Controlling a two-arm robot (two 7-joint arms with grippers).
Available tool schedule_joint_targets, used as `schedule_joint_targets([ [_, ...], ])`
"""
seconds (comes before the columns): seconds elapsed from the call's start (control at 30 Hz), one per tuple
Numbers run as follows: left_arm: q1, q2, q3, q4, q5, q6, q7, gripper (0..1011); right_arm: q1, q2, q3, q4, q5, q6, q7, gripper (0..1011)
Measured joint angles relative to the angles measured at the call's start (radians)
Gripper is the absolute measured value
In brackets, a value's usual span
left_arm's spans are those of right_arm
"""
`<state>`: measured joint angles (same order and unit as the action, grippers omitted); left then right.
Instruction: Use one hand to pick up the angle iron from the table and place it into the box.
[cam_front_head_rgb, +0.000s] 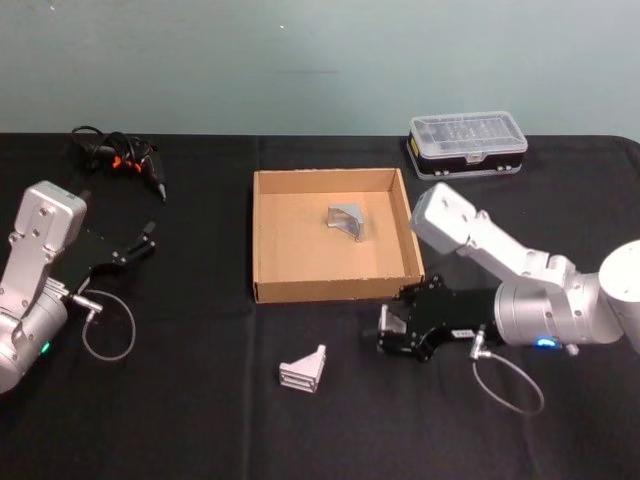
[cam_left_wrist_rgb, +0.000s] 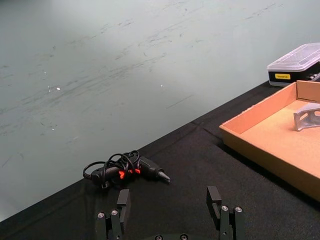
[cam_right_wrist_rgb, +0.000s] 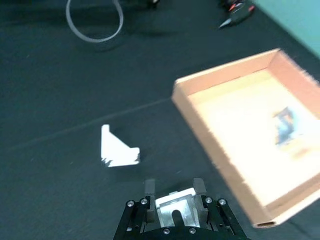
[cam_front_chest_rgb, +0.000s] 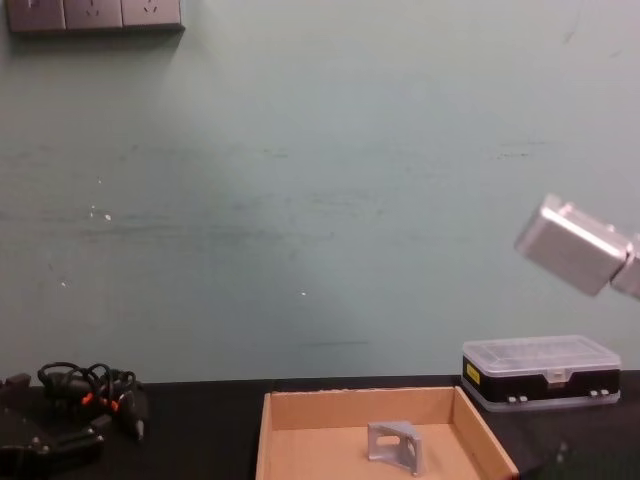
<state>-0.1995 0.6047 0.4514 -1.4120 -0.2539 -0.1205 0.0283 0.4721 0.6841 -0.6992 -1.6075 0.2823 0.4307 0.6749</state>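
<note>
The right hand (cam_front_head_rgb: 388, 328) hangs low over the worktop (cam_front_head_rgb: 200, 400), just in front of the box (cam_front_head_rgb: 330, 290). Its fingers (cam_right_wrist_rgb: 149, 187) are clamped on a slotted silver piece that looks like an angle iron (cam_right_wrist_rgb: 175, 207), though much of it is hidden between them. A second iron (cam_front_head_rgb: 303, 370) lies on the worktop near the fingertips, apart from them. A third iron (cam_front_head_rgb: 348, 220) stands inside the box. The left hand (cam_left_wrist_rgb: 168, 192) waits at the left, fingers wide apart and empty. The worktop is matte black, and behind it is a teal wall (cam_front_chest_rgb: 300, 200).
</note>
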Motion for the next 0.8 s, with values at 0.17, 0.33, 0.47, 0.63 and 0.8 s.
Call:
schedule_joint_targets([
  [0.17, 0.0, 0.0, 0.0, 0.0, 0.0, 0.0, 0.0, 1000, -0.017, -0.004, 0.044, -0.023, -0.003, -0.009, -0.051, 452],
  [0.33, 0.0, 0.0, 0.0, 0.0, 0.0, 0.0, 0.0, 1000, -0.037, -0.033, 0.094, -0.008, -0.006, -0.047, -0.112, 452],
  [0.47, 0.0, 0.0, 0.0, 0.0, 0.0, 0.0, 0.0, 1000, -0.046, -0.063, 0.123, 0.026, -0.011, -0.102, -0.144, 452],
  [0.63, 0.0, 0.0, 0.0, 0.0, 0.0, 0.0, 0.0, 1000, -0.035, -0.108, 0.145, 0.094, -0.038, -0.183, -0.176, 453],
  [0.8, 0.0, 0.0, 0.0, 0.0, 0.0, 0.0, 0.0, 1000, -0.001, -0.156, 0.151, 0.183, -0.064, -0.246, -0.184, 453],
])
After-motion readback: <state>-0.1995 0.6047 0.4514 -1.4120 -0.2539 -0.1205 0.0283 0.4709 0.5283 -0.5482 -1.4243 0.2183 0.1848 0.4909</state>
